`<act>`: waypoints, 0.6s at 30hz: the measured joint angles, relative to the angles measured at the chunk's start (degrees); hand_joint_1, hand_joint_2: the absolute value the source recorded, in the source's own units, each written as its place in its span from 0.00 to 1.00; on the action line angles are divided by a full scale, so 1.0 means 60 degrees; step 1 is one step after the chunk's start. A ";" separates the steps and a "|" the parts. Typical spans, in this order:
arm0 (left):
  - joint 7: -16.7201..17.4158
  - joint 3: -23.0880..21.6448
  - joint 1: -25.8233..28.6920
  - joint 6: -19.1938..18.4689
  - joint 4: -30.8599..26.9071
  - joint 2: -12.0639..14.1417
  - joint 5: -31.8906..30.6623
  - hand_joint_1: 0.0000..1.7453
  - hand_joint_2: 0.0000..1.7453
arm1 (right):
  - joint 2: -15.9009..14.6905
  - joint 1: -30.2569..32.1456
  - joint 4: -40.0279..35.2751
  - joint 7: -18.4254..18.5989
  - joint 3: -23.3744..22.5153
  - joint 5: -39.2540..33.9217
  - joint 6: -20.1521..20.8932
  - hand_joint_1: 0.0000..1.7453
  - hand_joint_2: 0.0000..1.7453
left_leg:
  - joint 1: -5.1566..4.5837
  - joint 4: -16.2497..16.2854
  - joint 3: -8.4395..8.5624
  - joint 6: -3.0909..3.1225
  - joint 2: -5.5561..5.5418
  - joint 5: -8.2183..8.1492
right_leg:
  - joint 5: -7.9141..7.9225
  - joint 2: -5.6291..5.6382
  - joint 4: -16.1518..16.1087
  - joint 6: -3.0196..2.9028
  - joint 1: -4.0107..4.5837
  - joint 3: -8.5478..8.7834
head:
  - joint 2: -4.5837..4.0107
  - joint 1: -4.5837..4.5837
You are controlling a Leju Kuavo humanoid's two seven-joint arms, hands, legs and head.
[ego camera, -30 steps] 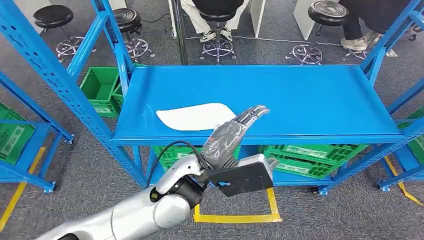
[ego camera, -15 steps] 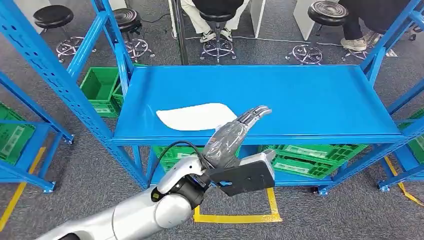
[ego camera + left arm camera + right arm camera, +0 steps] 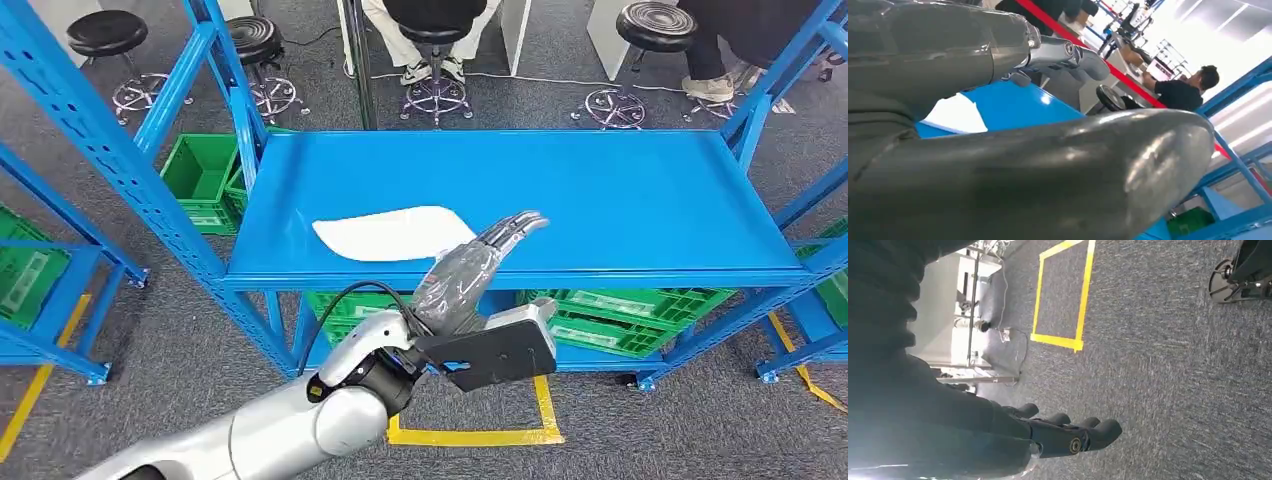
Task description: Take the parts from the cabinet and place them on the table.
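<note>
The robot's left hand (image 3: 470, 268) is hovering at the front edge of the blue worktop (image 3: 600, 190), its fingers (image 3: 515, 228) lying straight and close together, pointing over the surface and gripping nothing. Just beside those fingertips, toward the robot's left, a flat white part (image 3: 390, 233) is lying on the worktop near its front edge; from here I cannot tell whether the hand is touching it. In the left wrist view the same white part (image 3: 955, 115) is showing beyond the thick grey thumb (image 3: 1048, 170), with a person in a dark top (image 3: 1185, 92) sitting in the background. The right hand (image 3: 1068, 435) is hanging down over the grey carpet (image 3: 1173, 365), its dark fingers loosely extended with nothing in them, near a square of yellow tape (image 3: 1060, 295). Green crates (image 3: 620, 310) are sitting on the shelf beneath the worktop, and black stools (image 3: 655, 25) are standing behind it.
</note>
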 joint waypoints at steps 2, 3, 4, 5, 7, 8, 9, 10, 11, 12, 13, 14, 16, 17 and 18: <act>-0.0033 0.0000 -0.0001 0.0000 0.0018 -0.0004 0.0011 0.00 0.00 | 0.0000 0.0001 0.0000 0.0000 0.0000 0.0000 0.0008 0.00 1.00 | 0.0000 0.0000 0.0000 0.0000 0.0000 0.0000 | 0.0000 0.0000 0.0000 0.0000 0.0000 0.0000 | 0.0000 0.0000; -0.0040 0.0000 0.0000 0.0004 0.0026 -0.0007 0.0018 0.00 0.00 | 0.0000 0.0001 0.0000 0.0000 0.0000 0.0000 0.0015 0.00 1.00 | 0.0000 0.0000 0.0000 0.0000 0.0000 0.0000 | 0.0000 0.0000 0.0000 0.0000 0.0000 0.0000 | 0.0000 0.0000; -0.0054 -0.0004 -0.0001 0.0004 0.0025 -0.0007 0.0026 0.00 0.00 | 0.0000 0.0001 0.0000 0.0000 0.0000 0.0000 0.0015 0.00 1.00 | 0.0000 0.0000 0.0000 0.0000 0.0000 0.0000 | 0.0000 0.0000 0.0000 0.0000 0.0000 0.0000 | 0.0000 0.0000; -0.0058 -0.0004 -0.0002 0.0004 0.0029 -0.0007 0.0026 0.00 0.00 | 0.0000 0.0000 0.0000 0.0000 0.0000 0.0000 0.0015 0.00 1.00 | 0.0000 0.0000 0.0000 0.0000 0.0000 0.0000 | 0.0000 0.0000 0.0000 0.0000 0.0000 0.0000 | 0.0000 0.0000; -0.0062 -0.0004 -0.0003 0.0004 0.0044 -0.0007 0.0029 0.00 0.00 | -0.0004 0.0000 0.0000 0.0000 0.0000 0.0000 0.0019 0.00 1.00 | 0.0000 0.0000 0.0000 0.0000 0.0000 0.0000 | 0.0000 0.0000 0.0000 0.0000 0.0000 0.0000 | 0.0000 0.0000; -0.0062 -0.0004 -0.0003 0.0004 0.0058 -0.0011 0.0044 0.00 0.00 | -0.0004 0.0001 0.0000 0.0000 0.0000 0.0004 0.0018 0.00 1.00 | -0.0002 0.0003 -0.0003 0.0002 -0.0001 -0.0004 | 0.0004 0.0000 -0.0006 0.0002 -0.0004 0.0000 | 0.0000 0.0000; -0.0065 -0.0004 -0.0006 0.0004 0.0058 -0.0004 0.0051 0.00 0.00 | 0.0018 -0.0005 0.0004 0.0000 0.0000 0.0004 0.0019 0.00 1.00 | -0.0053 0.0043 -0.0011 0.0134 -0.0012 -0.0032 | 0.0103 -0.0026 -0.0152 0.0120 -0.0078 0.0026 | 0.0000 0.0000; -0.0077 0.0007 -0.0045 0.0015 0.0058 -0.0011 0.0055 0.00 0.00 | 0.0011 -0.0028 0.0000 0.0000 0.0000 0.0004 0.0019 0.00 1.00 | -0.0061 -0.0210 0.0088 0.0272 -0.0008 0.0077 | 0.0172 -0.0014 -0.0327 0.0191 -0.0042 0.0119 | 0.0000 -0.0065; -0.0087 0.0007 -0.0047 0.0015 0.0058 -0.0055 0.0059 0.00 0.00 | 0.0000 -0.0029 0.0000 0.0000 0.0000 0.0004 0.0019 0.00 1.00 | 0.0071 -0.0602 0.0310 0.0271 0.0032 0.0272 | 0.0114 -0.0016 -0.0329 0.0153 -0.0064 0.0160 | 0.0000 -0.0087; -0.0091 -0.0004 -0.0099 0.0022 0.0073 -0.0073 0.0059 0.00 0.00 | -0.0037 -0.0025 -0.0004 0.0000 0.0000 0.0004 0.0019 0.00 1.00 | 0.0055 -0.0831 0.0438 0.0338 0.0038 0.0344 | -0.0018 -0.0021 -0.0092 0.0143 -0.0013 0.0036 | 0.0000 -0.0066; -0.0091 -0.0018 -0.0147 0.0025 0.0073 -0.0102 0.0059 0.00 0.00 | -0.0033 -0.0024 -0.0004 0.0000 0.0000 0.0004 0.0022 0.00 1.00 | 0.0079 -0.0871 0.0468 0.0340 0.0053 0.0377 | -0.0298 -0.0015 0.0503 0.0157 -0.0002 -0.0306 | 0.0000 -0.0011; -0.0091 -0.0026 -0.0137 0.0026 0.0080 -0.0106 0.0062 0.00 0.00 | -0.0033 -0.0018 -0.0004 0.0000 0.0000 0.0004 0.0022 0.00 1.00 | 0.0080 -0.0866 0.0475 0.0336 0.0056 0.0361 | -0.0609 -0.0012 0.1342 0.0194 -0.0016 -0.0777 | 0.0000 0.0051; -0.0087 -0.0062 -0.0092 0.0022 0.0135 -0.0098 0.0084 0.00 0.00 | -0.0058 0.0017 0.0000 0.0000 0.0000 0.0004 0.0026 0.00 1.00 | 0.0080 -0.0850 0.0496 0.0291 0.0043 0.0301 | -0.0782 -0.0016 0.2415 0.0280 -0.0042 -0.1501 | 0.0000 0.0077; -0.0087 -0.0080 -0.0091 0.0022 0.0160 -0.0098 0.0084 0.00 0.00 | -0.0080 0.0025 -0.0004 0.0000 0.0000 0.0004 0.0026 0.00 1.00 | 0.0111 -0.0827 0.0531 0.0229 0.0017 0.0246 | -0.0490 -0.0018 0.2319 0.0321 -0.0063 -0.1562 | 0.0000 0.0077; -0.0087 -0.0094 -0.0092 0.0026 0.0160 -0.0098 0.0088 0.00 0.00 | -0.0091 0.0025 -0.0004 0.0000 0.0000 0.0004 0.0026 0.00 1.00 | 0.0152 -0.0775 0.0567 0.0161 0.0001 0.0178 | -0.0042 -0.0025 0.1877 0.0367 -0.0101 -0.1454 | 0.0000 0.0084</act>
